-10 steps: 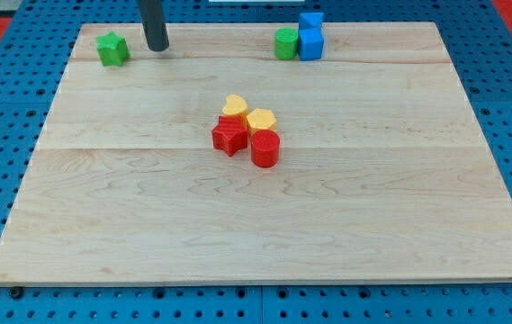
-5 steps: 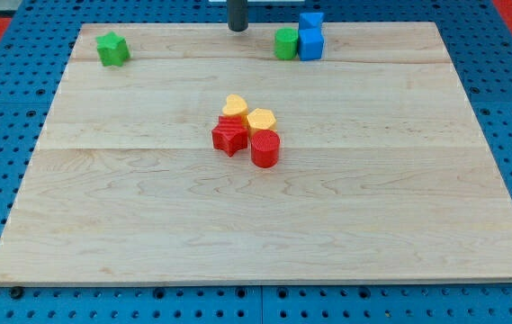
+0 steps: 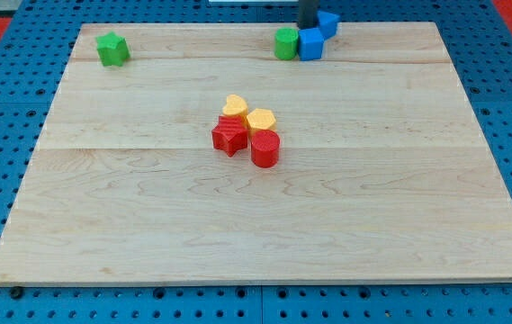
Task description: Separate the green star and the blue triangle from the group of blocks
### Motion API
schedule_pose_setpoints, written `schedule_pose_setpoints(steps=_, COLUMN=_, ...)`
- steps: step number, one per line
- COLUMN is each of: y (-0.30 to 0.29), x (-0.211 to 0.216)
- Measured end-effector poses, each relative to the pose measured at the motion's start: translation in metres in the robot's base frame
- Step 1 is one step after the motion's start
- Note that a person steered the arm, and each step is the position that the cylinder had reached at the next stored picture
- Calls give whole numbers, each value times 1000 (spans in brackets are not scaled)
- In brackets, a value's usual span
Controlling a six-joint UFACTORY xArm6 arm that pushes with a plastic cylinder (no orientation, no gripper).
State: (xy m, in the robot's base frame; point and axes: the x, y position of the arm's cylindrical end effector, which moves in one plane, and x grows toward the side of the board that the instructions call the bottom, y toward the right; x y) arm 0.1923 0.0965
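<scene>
The green star (image 3: 111, 49) lies alone near the board's top left corner. At the top edge, right of centre, a green cylinder (image 3: 285, 42) touches a blue cube (image 3: 310, 43). A second blue block (image 3: 328, 22), shape unclear, sits just behind and to the right of the cube. My tip (image 3: 307, 26) is at the view's top edge, directly behind the blue cube and against the left side of the rear blue block. Only a short piece of the rod shows.
A cluster sits at the board's centre: two yellow blocks (image 3: 235, 105) (image 3: 261, 119), a red star (image 3: 229, 138), a red cylinder (image 3: 265, 148). The wooden board (image 3: 256, 234) rests on a blue pegboard.
My tip has moved right along the top edge, from beside the green star to behind the blue cube. The rear blue block has shifted to the right.
</scene>
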Motion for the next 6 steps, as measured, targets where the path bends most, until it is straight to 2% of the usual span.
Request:
schedule_pose_setpoints(steps=1, y=44, x=2)
schedule_pose_setpoints(steps=2, y=78, x=29)
schedule_pose_setpoints(steps=3, y=88, x=41)
schedule_pose_setpoints(steps=4, y=76, x=82)
schedule_pose_setpoints(steps=5, y=147, x=85)
schedule_pose_setpoints(steps=6, y=162, x=8)
